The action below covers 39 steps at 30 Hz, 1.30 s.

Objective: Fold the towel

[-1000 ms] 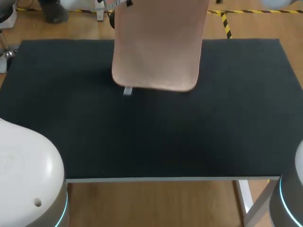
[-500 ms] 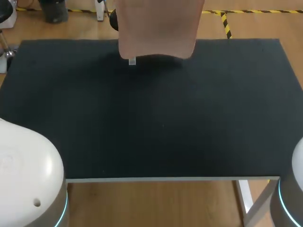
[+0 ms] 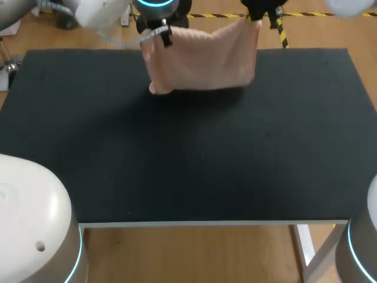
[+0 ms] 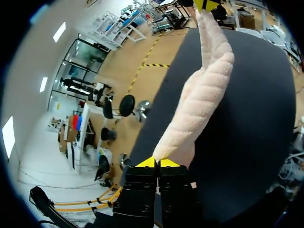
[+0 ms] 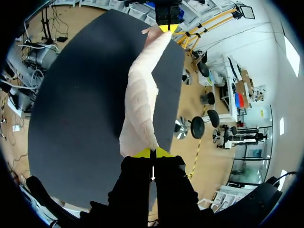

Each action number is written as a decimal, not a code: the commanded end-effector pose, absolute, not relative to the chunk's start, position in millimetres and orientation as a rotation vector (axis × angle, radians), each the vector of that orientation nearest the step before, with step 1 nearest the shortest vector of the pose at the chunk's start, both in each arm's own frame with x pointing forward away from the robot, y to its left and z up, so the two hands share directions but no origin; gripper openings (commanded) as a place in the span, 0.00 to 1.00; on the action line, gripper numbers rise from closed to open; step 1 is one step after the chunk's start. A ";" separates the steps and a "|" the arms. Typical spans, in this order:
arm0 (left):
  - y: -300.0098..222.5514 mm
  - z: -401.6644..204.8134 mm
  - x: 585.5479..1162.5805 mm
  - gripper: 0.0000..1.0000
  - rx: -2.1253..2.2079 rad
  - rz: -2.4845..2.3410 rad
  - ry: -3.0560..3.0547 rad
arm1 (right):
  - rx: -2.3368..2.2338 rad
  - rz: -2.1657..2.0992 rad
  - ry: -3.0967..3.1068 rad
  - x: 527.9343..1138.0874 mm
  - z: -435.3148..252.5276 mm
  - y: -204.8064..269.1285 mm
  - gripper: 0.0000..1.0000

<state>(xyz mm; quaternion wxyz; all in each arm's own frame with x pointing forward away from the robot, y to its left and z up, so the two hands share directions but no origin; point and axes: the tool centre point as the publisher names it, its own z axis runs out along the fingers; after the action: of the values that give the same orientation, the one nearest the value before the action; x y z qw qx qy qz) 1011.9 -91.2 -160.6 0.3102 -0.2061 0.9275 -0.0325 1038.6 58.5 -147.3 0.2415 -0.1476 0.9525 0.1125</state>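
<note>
towel (image 3: 200, 59) top corners hidden (left gripper (image 4: 156, 163), right gripper (image 5: 152, 153))

This was a robotics lab or test workshop. A matte black counter (image 3: 194, 171) with a thin pale front edge was flanked by a glossy white left robot arm (image 3: 35, 212) and right robot arm (image 3: 360, 247). Blue light rings glowed at their joints, and they carried the black, yellow-tipped left tool (image 4: 157, 163) and right tool (image 5: 151, 153).
</note>
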 end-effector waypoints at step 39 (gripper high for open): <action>-103.0 -351.9 1082.4 0.00 -0.509 0.049 2.902 | -0.238 0.174 2.981 1086.3 -354.3 45.9 0.00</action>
<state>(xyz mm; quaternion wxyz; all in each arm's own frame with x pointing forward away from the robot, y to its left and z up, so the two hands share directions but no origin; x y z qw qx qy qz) 1058.4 -95.9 -337.1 0.1361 -0.1696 0.9760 0.0137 1063.3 39.6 -337.1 0.1003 -0.0803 0.9898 0.0619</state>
